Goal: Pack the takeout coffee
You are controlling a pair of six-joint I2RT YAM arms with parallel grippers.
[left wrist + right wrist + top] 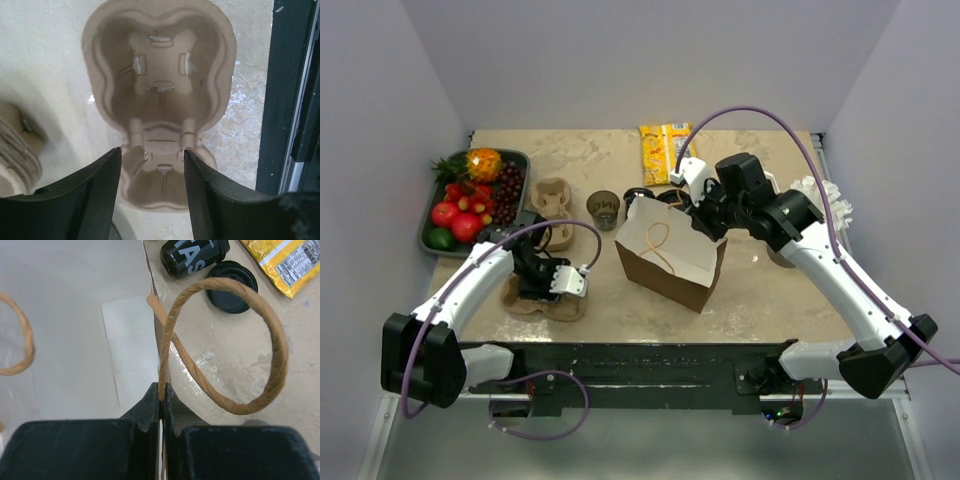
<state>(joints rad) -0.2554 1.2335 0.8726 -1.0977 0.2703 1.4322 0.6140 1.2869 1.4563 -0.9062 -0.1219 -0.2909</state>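
A brown paper bag (pixel 665 258) with a white inside stands open in the middle of the table. My right gripper (pixel 706 216) is shut on the bag's far-right rim (pixel 161 385), beside a twisted paper handle (pixel 272 335). A black coffee cup (pixel 194 255) lies on its side behind the bag, with a black lid (pixel 232 287) next to it. A cardboard cup carrier (pixel 160 85) lies at the front left. My left gripper (pixel 152 167) is open just above it, its fingers either side of the carrier's near pocket; it also shows in the top view (pixel 552 284).
A second carrier (pixel 552 198) and a dark cup (pixel 603 208) stand behind the left arm. A fruit tray (pixel 435 200) is at the far left and a yellow snack packet (pixel 663 150) at the back. White crumpled material (pixel 828 198) lies at the right edge.
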